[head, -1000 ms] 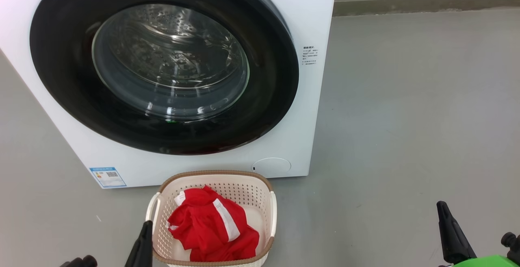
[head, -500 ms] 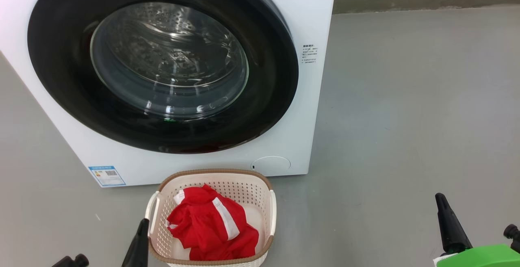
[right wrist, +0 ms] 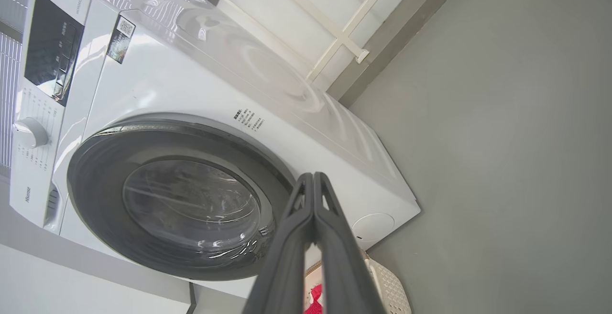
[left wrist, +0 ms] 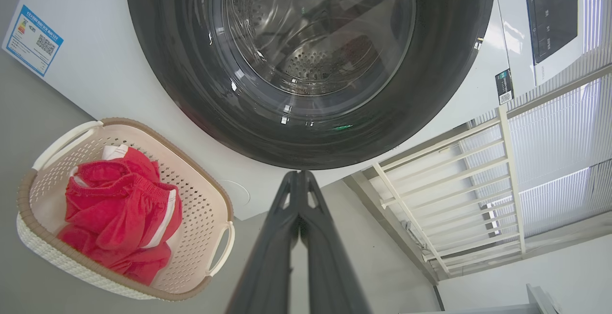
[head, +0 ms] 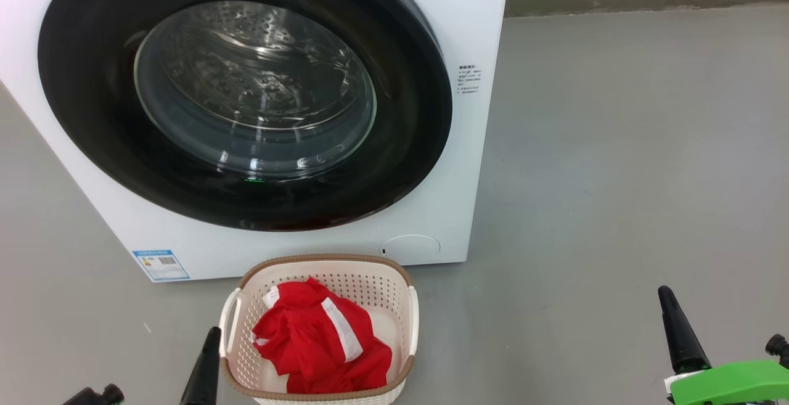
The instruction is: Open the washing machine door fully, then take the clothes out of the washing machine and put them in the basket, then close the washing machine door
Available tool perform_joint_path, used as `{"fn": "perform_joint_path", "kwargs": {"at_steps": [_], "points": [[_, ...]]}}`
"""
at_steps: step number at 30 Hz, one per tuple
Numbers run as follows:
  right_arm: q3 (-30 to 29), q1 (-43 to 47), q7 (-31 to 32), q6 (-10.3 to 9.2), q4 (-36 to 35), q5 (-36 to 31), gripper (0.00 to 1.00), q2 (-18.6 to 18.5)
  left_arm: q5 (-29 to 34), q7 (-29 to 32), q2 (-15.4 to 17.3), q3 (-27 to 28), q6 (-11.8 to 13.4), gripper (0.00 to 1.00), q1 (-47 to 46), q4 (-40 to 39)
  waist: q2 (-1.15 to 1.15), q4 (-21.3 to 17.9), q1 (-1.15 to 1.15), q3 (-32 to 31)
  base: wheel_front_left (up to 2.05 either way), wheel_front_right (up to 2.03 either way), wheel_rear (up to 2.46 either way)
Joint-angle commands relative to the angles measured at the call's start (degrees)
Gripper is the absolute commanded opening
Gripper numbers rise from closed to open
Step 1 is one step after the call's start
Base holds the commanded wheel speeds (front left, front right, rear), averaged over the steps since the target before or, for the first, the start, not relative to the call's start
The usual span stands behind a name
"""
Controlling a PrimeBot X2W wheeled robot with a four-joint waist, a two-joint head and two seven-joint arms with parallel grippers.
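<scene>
The washing machine [head: 468, 16] has its black-rimmed door [head: 407, 164] lying flat against the front, with bare steel drum behind the glass. Red clothes [head: 320, 337] with a white band lie in the cream basket [head: 382, 291] on the floor just before the machine. My left gripper [head: 208, 355] stands beside the basket's left handle; the left wrist view shows its fingers [left wrist: 299, 180] pressed together, holding nothing. My right gripper [head: 675, 325] hangs over bare floor at the lower right, its fingers [right wrist: 313, 182] also together and empty.
Grey floor [head: 616, 177] stretches to the right of the machine up to a wall base. A white railing [left wrist: 444, 185] stands beside the machine in the left wrist view. A green part [head: 733, 380] sits on my right arm.
The head view has drifted slightly, so machine and basket sit a little higher and left. The right gripper has risen somewhat in the view; the left gripper has risen a little.
</scene>
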Motion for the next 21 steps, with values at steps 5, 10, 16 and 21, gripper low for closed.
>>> {"fn": "perform_joint_path", "kwargs": {"at_steps": [5, 10, 16, 21], "points": [[0.79, -3.72, 1.01, 0.01, -0.77, 4.24, 0.0, -1.18, -3.81, 0.97, 0.61, 2.03, -0.93, 0.0, -3.19, -0.73, 0.0, -0.03, 0.0, 0.12, 0.0, 0.0, 0.0], [0.86, -4.52, 1.87, 0.0, -0.29, 7.61, 0.0, -1.24, -7.11, 1.8, 0.62, 2.52, -1.11, 0.0, -3.67, -0.39, 0.0, -0.07, 0.0, 0.25, 0.0, 0.0, 0.0], [0.93, -5.49, 2.89, -0.01, 0.28, 11.63, 0.0, -1.32, -11.04, 2.8, 0.62, 3.12, -1.31, 0.0, -4.23, 0.01, 0.0, -0.12, 0.0, 0.41, 0.0, 0.0, 0.0], [0.99, -6.29, 3.76, -0.02, 0.77, 15.0, 0.0, -1.39, -14.33, 3.64, 0.63, 3.62, -1.49, 0.0, -4.71, 0.35, 0.0, -0.16, 0.0, 0.54, 0.0, 0.0, 0.0]]}}
